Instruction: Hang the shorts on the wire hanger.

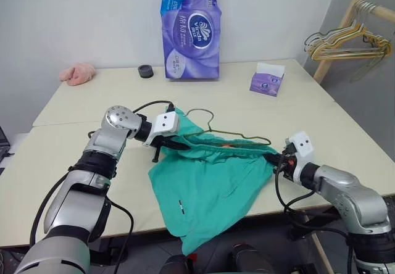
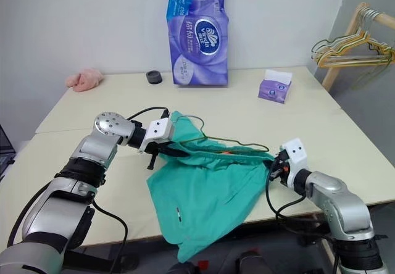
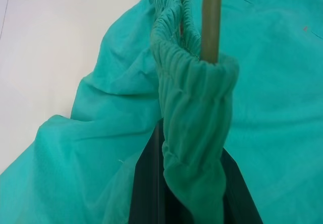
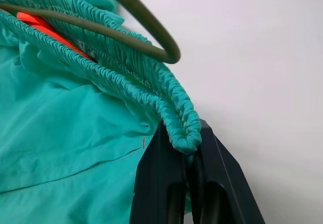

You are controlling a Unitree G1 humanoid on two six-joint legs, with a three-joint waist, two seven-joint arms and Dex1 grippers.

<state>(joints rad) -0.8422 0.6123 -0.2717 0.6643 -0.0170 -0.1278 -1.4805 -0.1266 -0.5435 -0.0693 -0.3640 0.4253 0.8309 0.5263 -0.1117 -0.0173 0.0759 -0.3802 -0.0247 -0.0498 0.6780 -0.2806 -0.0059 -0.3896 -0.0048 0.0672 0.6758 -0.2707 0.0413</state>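
The teal shorts (image 1: 210, 181) are stretched between my two grippers above the table, legs hanging down over its front edge. My left gripper (image 1: 184, 144) is shut on the left end of the gathered waistband (image 3: 194, 113). My right gripper (image 1: 275, 161) is shut on the waistband's right end (image 4: 181, 128). The wire hanger (image 1: 237, 137) lies along the waistband, its hook (image 1: 199, 112) pointing away from me. In the left wrist view the hanger's wire (image 3: 211, 22) runs into the waistband opening. In the right wrist view its rounded corner (image 4: 156, 50) sticks out past the fabric, and an orange mark (image 4: 43, 27) shows inside the waist.
A tall purple tissue pack (image 1: 190, 30), a small purple tissue box (image 1: 266, 79), a black round cap (image 1: 145, 71) and a pink cloth wad (image 1: 78, 73) stand along the back of the table (image 1: 345, 132). A wooden rack with several hangers (image 1: 345, 39) is at the far right.
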